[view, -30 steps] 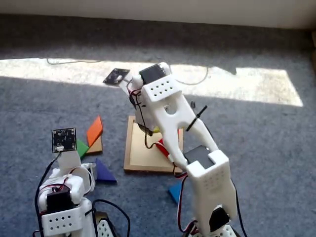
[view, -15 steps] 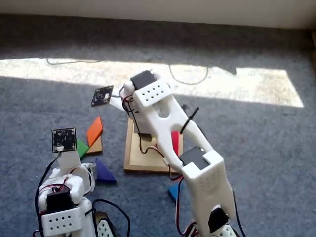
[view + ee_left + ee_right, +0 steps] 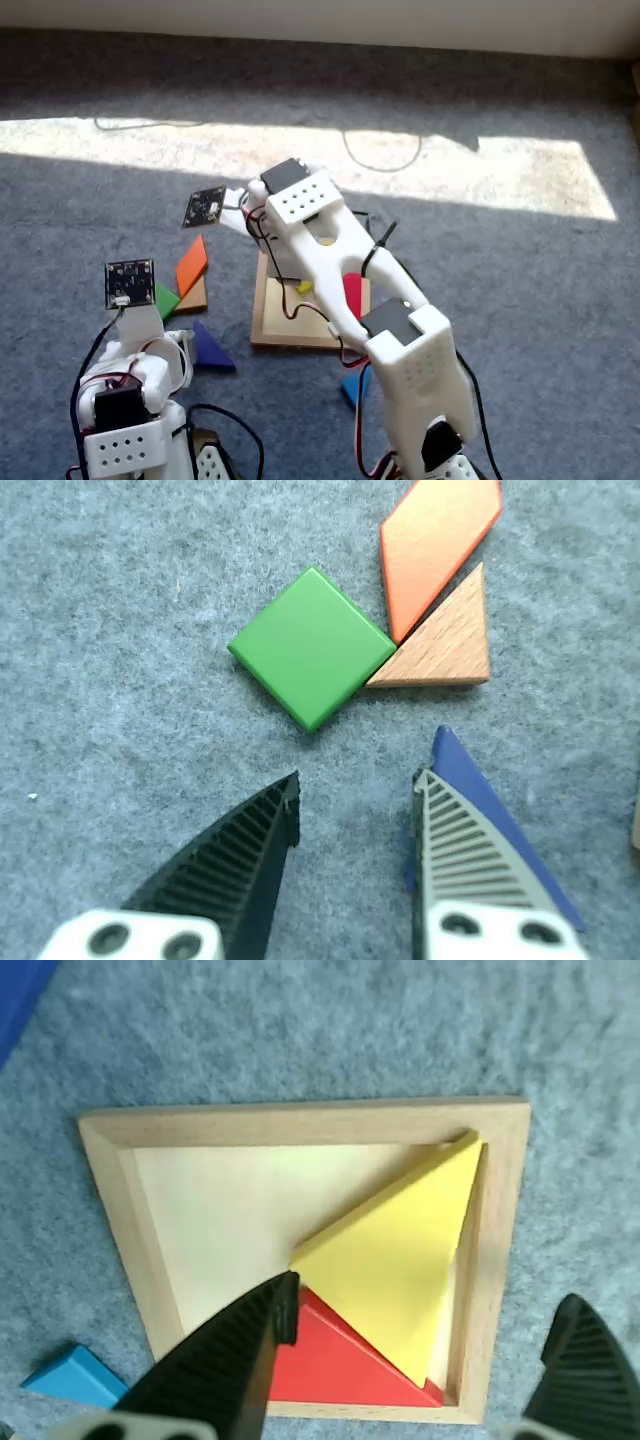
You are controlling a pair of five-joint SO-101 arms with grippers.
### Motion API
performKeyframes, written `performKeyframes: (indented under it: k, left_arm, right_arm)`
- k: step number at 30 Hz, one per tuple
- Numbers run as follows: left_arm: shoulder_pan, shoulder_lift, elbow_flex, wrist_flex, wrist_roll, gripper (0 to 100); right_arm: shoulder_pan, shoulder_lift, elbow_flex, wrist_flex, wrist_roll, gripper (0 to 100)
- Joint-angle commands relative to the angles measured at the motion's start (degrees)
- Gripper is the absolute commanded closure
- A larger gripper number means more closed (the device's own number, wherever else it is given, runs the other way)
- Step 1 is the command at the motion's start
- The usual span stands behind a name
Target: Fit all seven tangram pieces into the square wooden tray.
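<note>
Change: the right arm has swung its wrist toward the loose pieces; the left arm has kept still.
Right gripper (image 3: 430, 1295): fingers spread wide, holding nothing, above the tray.
Left gripper (image 3: 356, 777): fingers parted, empty, over the carpet (image 3: 520, 300) just short of the green square.
Tray (image 3: 300, 1122): holds the yellow triangle (image 3: 400, 1260) and the red triangle (image 3: 340, 1360), edge to edge, each against a wall.
Loose pieces: green square (image 3: 310, 645), orange parallelogram (image 3: 440, 540) and wooden triangle (image 3: 445, 645) touching one another; dark blue triangle (image 3: 500, 820) beside the left gripper's pale finger; light blue piece (image 3: 353, 385) near the tray's corner.
</note>
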Motion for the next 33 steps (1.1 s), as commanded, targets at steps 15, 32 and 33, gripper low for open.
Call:
performKeyframes:
  k: [15,32,33]
  left_arm:
    - [-0.5,-2.9,1.1,0.4,0.2,81]
    - [-0.5,-2.9,1.1,0.4,0.2,81]
    - [-0.5,-2.9,1.1,0.4,0.2,81]
  right_arm:
    - [0.8,-1.5,-4.1,2.4,-13.6,99.0]
    - [10.6,0.3,6.9,-9.2,-14.5,99.1]
    - [11.1,0.1,6.8,-8.0,-13.5,99.1]
